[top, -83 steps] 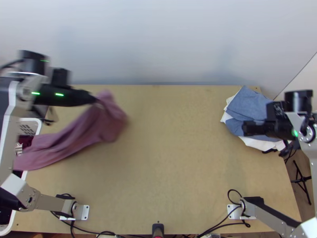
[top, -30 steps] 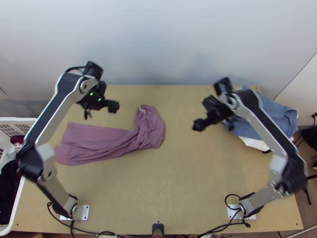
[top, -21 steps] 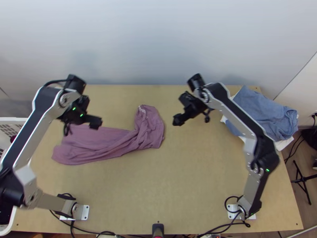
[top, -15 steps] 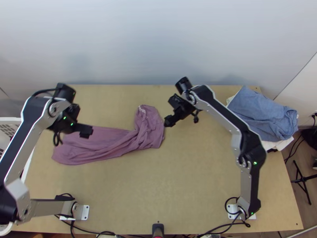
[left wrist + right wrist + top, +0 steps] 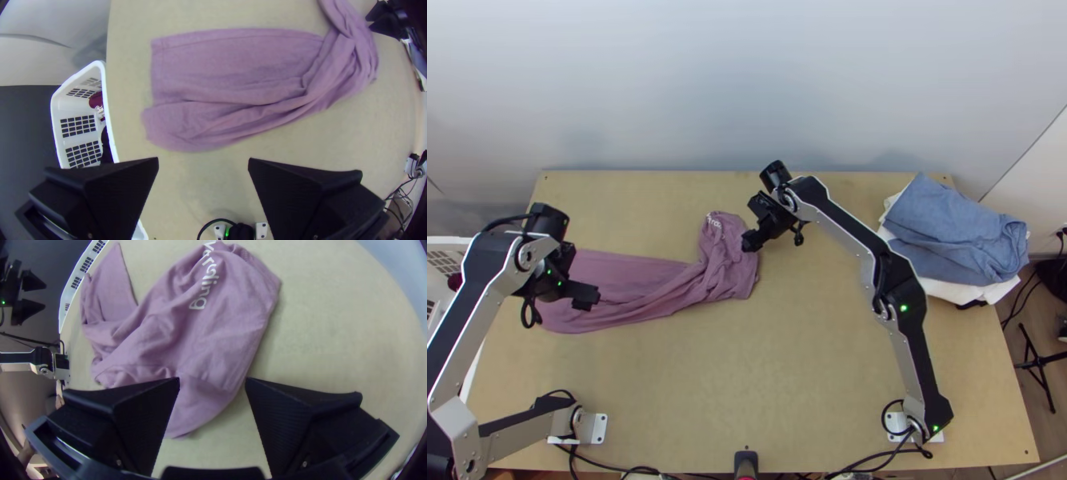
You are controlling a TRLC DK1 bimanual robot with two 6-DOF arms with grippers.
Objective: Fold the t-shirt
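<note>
The left end effector (image 5: 589, 298) has its two wide fingers spread well apart with nothing between them, and in the top view it lines up with the left part of the t-shirt. The right end effector (image 5: 749, 242), also spread and holding nothing, is a little farther up the counter (image 5: 787, 360), at the shirt's right end; it seems to hang above the cloth, though its height is hard to judge from the top view. At the near edge of the counter a small black object (image 5: 746, 462) stands in the middle, with dark cables (image 5: 875, 461) running beside it, and the white base plates (image 5: 599, 428) of the arms are fixed to left and right. Beyond them, left of centre, lies the mauve t-shirt (image 5: 659, 284), stretched out from left to right. Its left part is fairly flat on the far side and rucked into long soft folds along the near side; its right end is bunched and bends toward the far side, with white lettering (image 5: 715, 222) on it. Off the left edge sits a white basket (image 5: 103, 84) with dark red cloth (image 5: 95, 100) inside. Toward the far right corner a blue garment (image 5: 955, 232) lies loosely over white cloth (image 5: 947, 292). Behind the far edge stands a pale wall (image 5: 747, 80).
</note>
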